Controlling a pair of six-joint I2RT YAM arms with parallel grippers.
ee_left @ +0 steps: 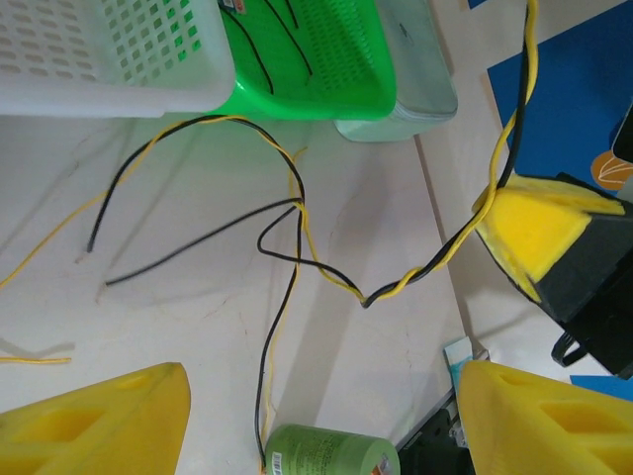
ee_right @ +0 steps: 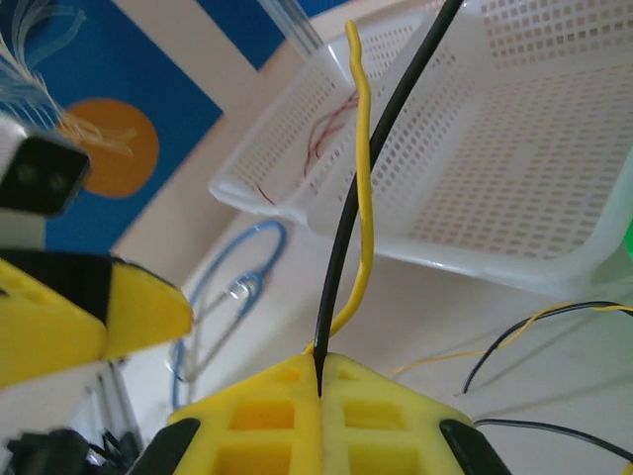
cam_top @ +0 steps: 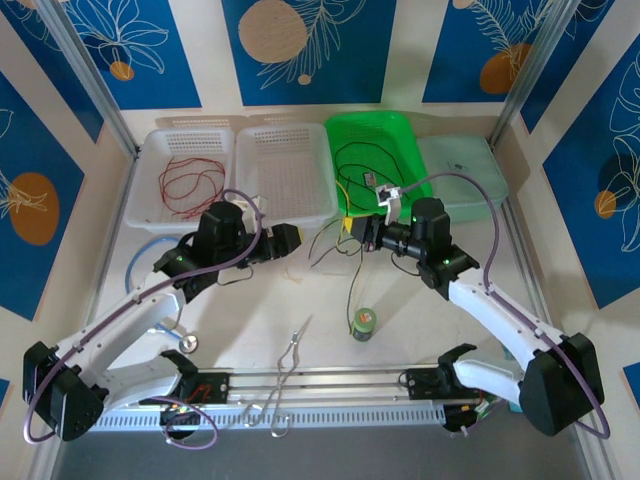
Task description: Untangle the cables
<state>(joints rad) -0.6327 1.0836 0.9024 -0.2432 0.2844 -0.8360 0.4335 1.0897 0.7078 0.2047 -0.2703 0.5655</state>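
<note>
The right claw (ee_right: 318, 371) is shut tight on the black and yellow cables (ee_right: 346, 198), which are twisted together. From it they are stretched down to the tabletop (ee_left: 198, 327), where their loose ends are spread out to the left. The left claw (ee_left: 324, 368) is opened wide near them, and nothing is held in it. Red cables (cam_top: 190, 183) are coiled in the white basket (cam_top: 185, 131).

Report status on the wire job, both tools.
Left tool open above the table. Right tool shut on black and yellow wires, twisted together. Green container stands beside a trailing strand.
</note>
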